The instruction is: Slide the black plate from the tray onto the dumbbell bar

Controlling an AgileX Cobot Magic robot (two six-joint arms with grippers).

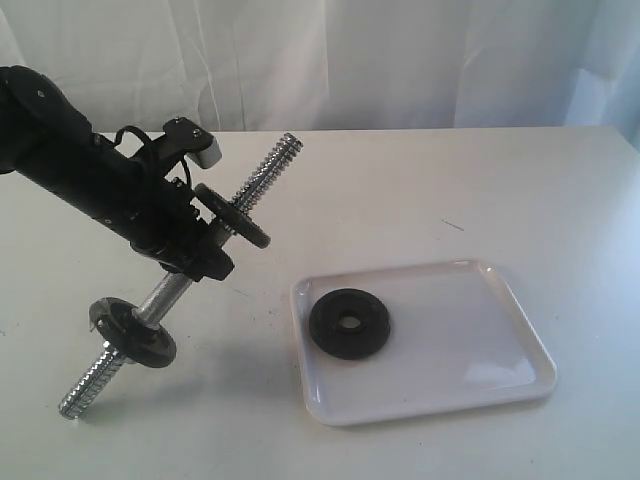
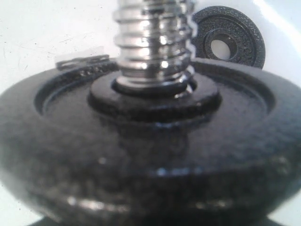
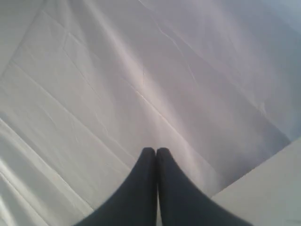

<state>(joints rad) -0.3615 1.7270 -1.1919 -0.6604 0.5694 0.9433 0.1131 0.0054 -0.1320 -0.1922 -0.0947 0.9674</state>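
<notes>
**Plate in tray, not yet on bar; left gripper holds bar**

We see a white table [image 1: 450, 180] with a white cloth backdrop [image 1: 400, 60] behind it.

The left arm [image 1: 80, 165] comes in from the upper left of the exterior view.

The tray [image 1: 450, 340] lies flat on the table, right of centre, well clear of the arm.

The dumbbell bar [image 1: 262, 172] is tilted, with its far threaded end up and its near end down by the table. We can't tell if the near end touches the surface.

There are two discs on the bar. The lower disc [image 1: 132, 330] sits near the low end. The upper disc [image 1: 232, 215] sits just above the grip and fills the left wrist view, where the bar's thread [image 2: 153, 42] passes through its hole.

The black plate [image 1: 330, 322] lies flat in the left part of the tray, apart from the bar. It also shows past the upper disc in the left wrist view [image 2: 244, 37].

The left gripper [image 1: 205, 250] is clamped on the bar's smooth shaft between the two discs. Its fingers are out of sight in its own wrist view.

The right gripper [image 3: 156, 151] has its fingertips pressed together with nothing between them. It faces the backdrop and isn't in the exterior view.
</notes>
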